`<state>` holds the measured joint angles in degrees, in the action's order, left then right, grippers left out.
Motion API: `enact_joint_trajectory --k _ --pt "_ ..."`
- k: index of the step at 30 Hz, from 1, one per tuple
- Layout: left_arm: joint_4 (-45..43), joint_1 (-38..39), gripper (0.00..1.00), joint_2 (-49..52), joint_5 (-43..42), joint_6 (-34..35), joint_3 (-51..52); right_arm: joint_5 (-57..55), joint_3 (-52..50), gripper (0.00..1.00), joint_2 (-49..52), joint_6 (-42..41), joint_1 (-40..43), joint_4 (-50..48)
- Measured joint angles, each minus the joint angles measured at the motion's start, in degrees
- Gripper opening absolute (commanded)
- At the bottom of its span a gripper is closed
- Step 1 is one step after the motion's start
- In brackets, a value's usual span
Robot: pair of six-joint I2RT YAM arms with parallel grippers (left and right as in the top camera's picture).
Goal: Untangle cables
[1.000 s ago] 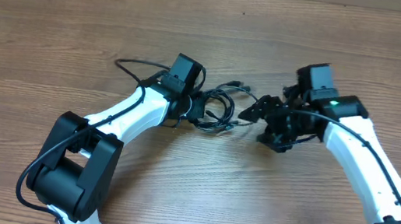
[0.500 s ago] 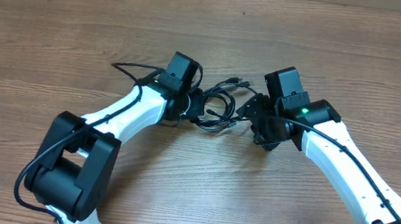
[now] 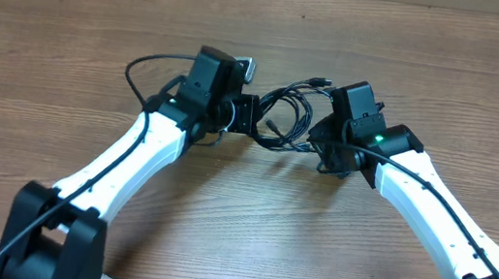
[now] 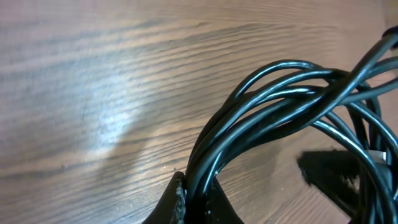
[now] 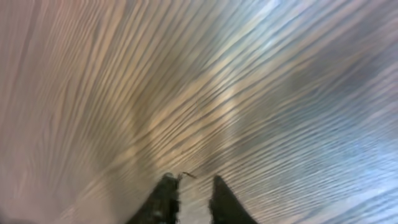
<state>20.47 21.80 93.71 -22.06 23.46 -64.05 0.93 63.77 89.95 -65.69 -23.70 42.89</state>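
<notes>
Left hand (image 4: pixel 196 200) clamps the cables (image 4: pixel 273 93); we read it as the anchor. Right hand (image 5: pixel 193 198), narrow and empty over the worktop (image 5: pixel 249 93), likely seeks one to pull.

Thin glossy black cables (image 3: pixel 284 117) (image 4: pixel 267 106), one tangled looped bundle held above wooden table (image 3: pixel 50 24).

This looks like a robotics lab bench, a test station rather than a home or shop. A plain wood-grain table (image 3: pixel 49 33) fills the overhead view, and two white-and-black robot arms reach in from the near edge, the left arm (image 3: pixel 131 147) and the right arm (image 3: pixel 437 200). A green status light (image 3: pixel 379 136) glows on the right one. Between them sit the cables (image 3: pixel 282 120), a small black bundle. Both wrist cameras show the same wood grain close up.
</notes>
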Motion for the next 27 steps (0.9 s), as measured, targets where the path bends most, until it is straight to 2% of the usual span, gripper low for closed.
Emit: enact_joint_trajectory --k 3,7,13,15,21,23,27 --pt "2.6 -1.4 0.04 -2.6 -0.9 -7.5 0.0 -4.5 0.0 0.11 0.0 0.9 0.8 2.3" --pt "7.2 -2.5 0.04 -3.8 -0.8 -16.4 -0.1 -7.3 0.0 0.11 0.0 3.2 4.1 4.3" --pt "10.8 -3.3 0.04 -3.8 2.8 -24.3 -0.1 -7.4 0.0 0.25 0.0 7.7 10.2 5.1" --pt "11.1 -3.5 0.04 -3.8 3.2 -25.8 -0.1 -6.6 0.0 0.31 0.0 9.7 11.0 5.2" --pt "10.8 -3.7 0.04 -3.8 4.5 -28.6 -0.1 -1.0 -0.2 0.73 0.0 17.6 11.3 4.2" --pt "10.7 -3.7 0.04 -3.8 4.7 -29.3 -0.1 2.7 -0.2 0.82 0.0 21.6 11.3 3.5" --pt "10.3 -3.7 0.04 -3.8 4.9 -31.0 -0.1 11.9 -0.2 0.88 0.0 31.8 11.3 5.2"
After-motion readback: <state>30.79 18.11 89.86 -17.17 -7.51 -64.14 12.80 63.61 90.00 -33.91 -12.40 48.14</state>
